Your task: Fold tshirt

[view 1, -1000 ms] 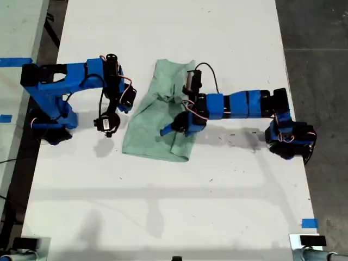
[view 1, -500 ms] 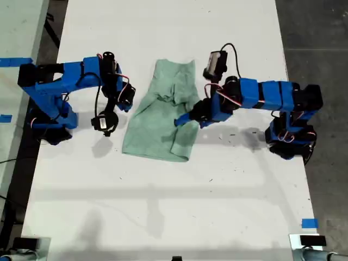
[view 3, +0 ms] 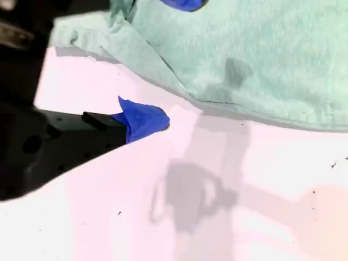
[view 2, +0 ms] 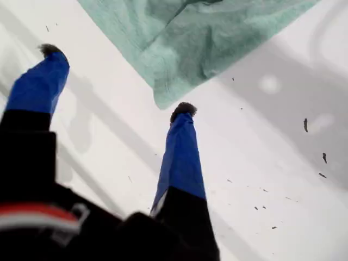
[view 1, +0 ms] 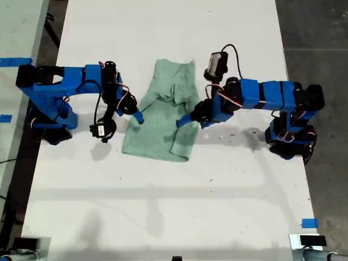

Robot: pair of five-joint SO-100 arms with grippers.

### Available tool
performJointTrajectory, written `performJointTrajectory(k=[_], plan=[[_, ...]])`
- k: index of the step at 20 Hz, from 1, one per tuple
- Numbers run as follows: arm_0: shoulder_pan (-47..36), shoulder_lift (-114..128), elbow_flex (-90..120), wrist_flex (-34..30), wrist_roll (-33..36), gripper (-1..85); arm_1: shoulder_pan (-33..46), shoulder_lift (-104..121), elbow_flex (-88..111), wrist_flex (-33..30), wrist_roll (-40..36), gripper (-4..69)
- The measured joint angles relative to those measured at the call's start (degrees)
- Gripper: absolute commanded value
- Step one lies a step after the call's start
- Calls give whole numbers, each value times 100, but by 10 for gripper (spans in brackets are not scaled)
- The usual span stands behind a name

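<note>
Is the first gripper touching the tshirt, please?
Apart: the first wrist view shows bare table between my first gripper's open fingers and the tshirt corner.

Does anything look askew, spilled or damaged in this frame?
The tshirt lies rumpled, not flat: a bunched ridge crosses its upper middle, and its lower corner on the exterior view's right is doubled over unevenly. Nothing looks spilled or damaged.

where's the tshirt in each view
Exterior view: the tshirt lies mid-table between the two arms, crumpled.
First wrist view: the tshirt fills the far area, one corner pointing at a blue fingertip.
Second wrist view: the tshirt covers the far area, its hem running across.
Shared landmark: the white table.
</note>
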Motion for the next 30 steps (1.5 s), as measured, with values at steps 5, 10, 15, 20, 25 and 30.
performJointTrajectory(k=[5, 10, 15, 20, 25, 30], plan=[[-9, 9, 1354, -1081, -35, 256, 0, -9, 88, 0, -18, 341], [-229, -281, 2092, -2153, -35, 19, 0, 0, 149, -9, -18, 340], [-264, -712, 2004, -2619, 18, 0, 0, 35, 325, -53, -18, 339], [-272, -1072, 1951, -2777, 9, 0, 0, 70, 501, -211, -18, 336], [-272, -1099, 1942, -2760, 9, 0, -9, 158, 554, -220, -9, 335], [-413, -316, 1441, -1556, -290, 0, -26, 325, 765, -360, 18, 333]])
